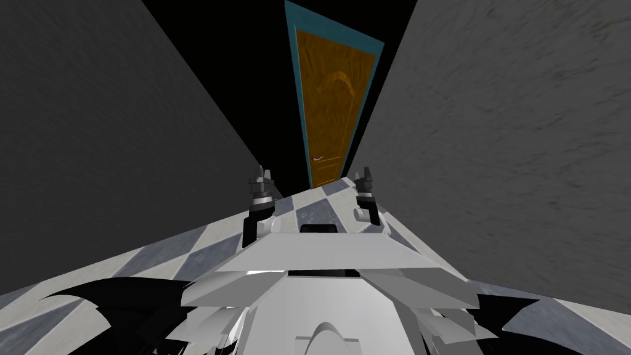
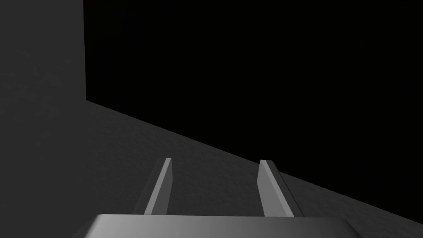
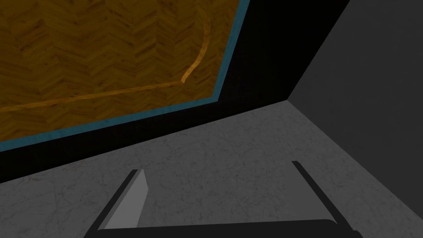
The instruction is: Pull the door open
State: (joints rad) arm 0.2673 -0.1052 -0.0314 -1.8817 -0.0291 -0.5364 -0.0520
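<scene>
Two grey walls (image 1: 92, 154) beside checkered floor (image 1: 185, 252), wooden door (image 1: 329, 105) well ahead; left gripper (image 2: 217, 161), right gripper (image 3: 217, 166), fingers (image 2: 160, 188) apart.

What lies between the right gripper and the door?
Just bare checkered floor between the right gripper and the door, seen in the head view.

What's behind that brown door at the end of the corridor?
Nothing behind it shows: the brown door fills its teal frame and covers whatever lies beyond. Beside the frame is a black area. Its handle faces me.
</scene>
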